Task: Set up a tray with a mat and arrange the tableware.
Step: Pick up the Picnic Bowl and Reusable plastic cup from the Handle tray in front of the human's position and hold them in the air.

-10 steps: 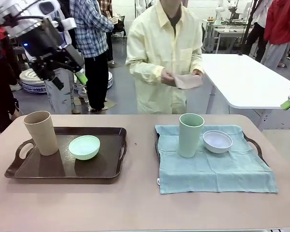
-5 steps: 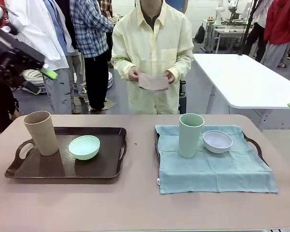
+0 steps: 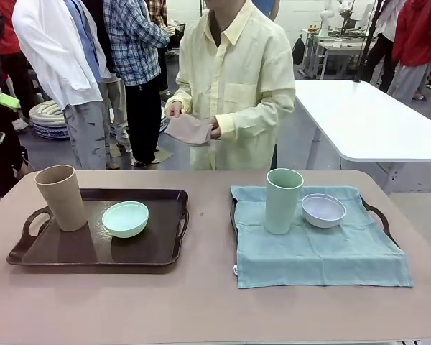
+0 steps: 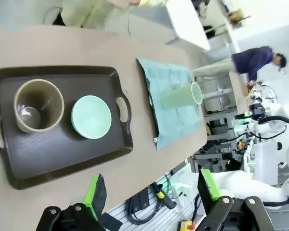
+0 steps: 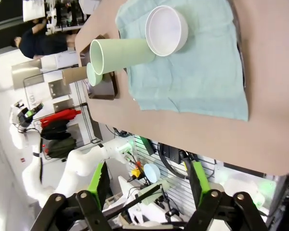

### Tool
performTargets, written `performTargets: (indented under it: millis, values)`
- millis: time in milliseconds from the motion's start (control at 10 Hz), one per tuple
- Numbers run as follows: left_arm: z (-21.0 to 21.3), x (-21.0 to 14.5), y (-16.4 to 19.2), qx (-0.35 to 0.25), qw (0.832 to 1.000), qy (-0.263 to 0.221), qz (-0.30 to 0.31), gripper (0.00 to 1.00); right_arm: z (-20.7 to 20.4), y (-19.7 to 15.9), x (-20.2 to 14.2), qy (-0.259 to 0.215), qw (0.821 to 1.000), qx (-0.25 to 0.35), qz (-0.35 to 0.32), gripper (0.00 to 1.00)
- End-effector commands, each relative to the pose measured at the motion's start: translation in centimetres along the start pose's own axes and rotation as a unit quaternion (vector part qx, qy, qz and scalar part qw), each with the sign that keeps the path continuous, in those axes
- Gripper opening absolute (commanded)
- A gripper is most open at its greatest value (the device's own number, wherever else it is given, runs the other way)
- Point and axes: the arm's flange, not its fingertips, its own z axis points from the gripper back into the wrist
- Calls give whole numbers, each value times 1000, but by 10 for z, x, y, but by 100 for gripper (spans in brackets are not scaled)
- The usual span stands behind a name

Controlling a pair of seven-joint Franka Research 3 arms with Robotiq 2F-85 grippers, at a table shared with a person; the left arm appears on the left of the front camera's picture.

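1. The left arm has swung away from the table's far left corner, where it hung a second ago. Now one green pad sits at the front view's left edge.
2. The left gripper (image 4: pixel 151 190) looks down from high over the table, its fingers spread wide with nothing between them. The right gripper (image 5: pixel 148 179) is likewise spread and empty.
3. The person (image 3: pixel 237 79) has stepped along the far side toward the left, carrying a folded pinkish cloth (image 3: pixel 189 129) in both hands.
4. The tan cup (image 3: pixel 59 197) and the mint bowl (image 3: pixel 126 218) stand directly on the bare dark tray (image 3: pixel 165 248). The sage cup (image 3: pixel 284 201) and the white bowl (image 3: pixel 323 210) stand just beside each other on the teal mat (image 3: pixel 323 255), which covers a second tray (image 3: pixel 377 214).
5. The matted set looks finished. The cloth is probably the dark tray's mat, so the tan cup and mint bowl would have to come off first.
6. The beige tabletop (image 3: pixel 201 302) is matte and otherwise uncluttered. Behind it stand a white table (image 3: pixel 359 118) and several people on a grey floor.
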Motion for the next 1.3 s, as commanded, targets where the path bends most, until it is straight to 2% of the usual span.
performTargets:
  millis: [0,300,500,600,1000,1200]
  values:
    - [10,-16,8,-28,999,5,21,100,12,-7,2,-6,1000,25,-2,87]
    - [15,-16,23,-21,996,41,72,100,3,-5,4,-2,1000,14,-17,87]
    - [0,-11,16,48,994,77,58,100,-1,-2,3,-5,1000,1,-14,87]
    - [11,-18,25,-17,997,41,56,100,4,-8,1,2,1000,3,-13,87]
    - [6,-16,26,-2,997,48,59,100,3,-6,1,3,1000,0,-13,87]
    - [15,1,41,3,990,66,126,100,7,-22,7,22,999,19,-22,87]
